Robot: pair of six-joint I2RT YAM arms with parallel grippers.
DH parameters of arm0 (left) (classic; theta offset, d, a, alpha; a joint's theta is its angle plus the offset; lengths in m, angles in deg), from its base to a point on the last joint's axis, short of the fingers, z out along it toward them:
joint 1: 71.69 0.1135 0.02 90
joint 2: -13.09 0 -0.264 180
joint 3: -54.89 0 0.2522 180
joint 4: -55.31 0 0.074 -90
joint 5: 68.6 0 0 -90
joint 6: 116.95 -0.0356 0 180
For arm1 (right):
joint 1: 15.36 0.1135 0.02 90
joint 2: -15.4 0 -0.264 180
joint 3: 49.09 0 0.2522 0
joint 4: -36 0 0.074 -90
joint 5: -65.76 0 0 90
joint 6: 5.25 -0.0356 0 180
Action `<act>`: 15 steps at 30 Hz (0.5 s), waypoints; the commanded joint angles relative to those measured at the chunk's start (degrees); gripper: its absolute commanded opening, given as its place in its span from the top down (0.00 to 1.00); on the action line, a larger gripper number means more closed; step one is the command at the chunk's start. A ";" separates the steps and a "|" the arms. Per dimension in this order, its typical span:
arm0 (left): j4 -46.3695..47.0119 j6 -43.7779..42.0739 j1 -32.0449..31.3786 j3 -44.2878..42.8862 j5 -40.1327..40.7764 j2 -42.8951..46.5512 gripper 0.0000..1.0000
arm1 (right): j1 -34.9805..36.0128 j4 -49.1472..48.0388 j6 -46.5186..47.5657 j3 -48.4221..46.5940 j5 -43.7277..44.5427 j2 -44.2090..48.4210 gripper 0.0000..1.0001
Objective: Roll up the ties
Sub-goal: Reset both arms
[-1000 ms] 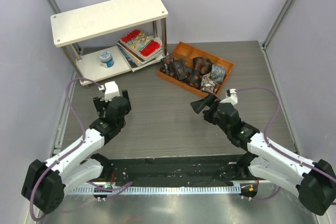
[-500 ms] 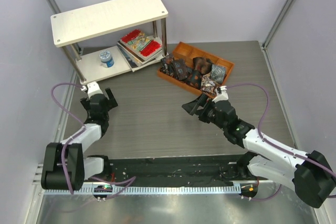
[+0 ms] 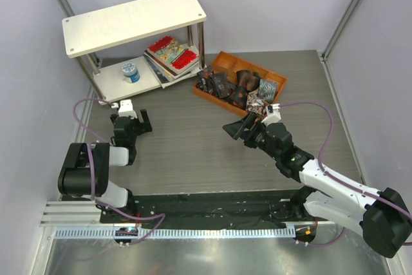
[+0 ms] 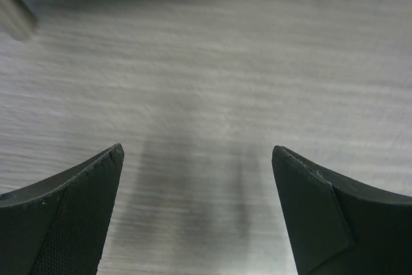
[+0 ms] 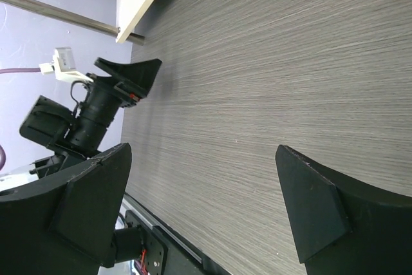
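The tabletop point(image 3: 193, 152) is grey with a fine wood grain running across it, closed in by pale lilac walls with metal posts in the far corners.

The ties point(image 3: 235, 88) are small dark rolls with reddish and pale prints, packed side by side in an orange tray point(image 3: 226, 58) at the far right of centre. They fill most of it, and one far corner shows bare orange.

To the left of the tray stands a two-level shelf unit point(image 3: 132, 20) with a pale wooden top. On its lower shelf a stack of red-patterned books point(image 3: 172, 53) leans out toward the tray, and a small blue-and-white can point(image 3: 131, 71) stands further left.

The left gripper point(image 3: 130, 120) sits low over the tabletop just in front of the lower shelf, its jaws released and spread with only bare grain between them (the left wrist view shows the shelf edge along the top). The right gripper point(image 3: 239, 123) hovers just on the near side of the tray, beside its corner, jaws likewise spread wide and holding nothing. Purple cables point(image 3: 322, 120) loop above both arms.
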 commanded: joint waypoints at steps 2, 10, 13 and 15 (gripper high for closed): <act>9.62 -3.23 -0.31 0.88 -2.07 -0.05 0.00 | -0.07 -3.20 1.30 -0.87 0.29 0.10 0.00; 10.06 -3.59 -0.85 1.05 -0.75 0.04 0.00 | -0.16 0.76 3.06 -3.77 -0.94 -0.95 0.00; 10.06 -3.59 -0.85 1.05 -0.66 -0.13 0.00 | -0.16 -0.21 2.80 -3.24 -1.38 -1.22 0.00; 10.06 -3.59 -0.85 1.05 -0.75 -0.05 0.00 | -0.07 -0.56 2.62 -3.15 -1.73 -1.22 0.00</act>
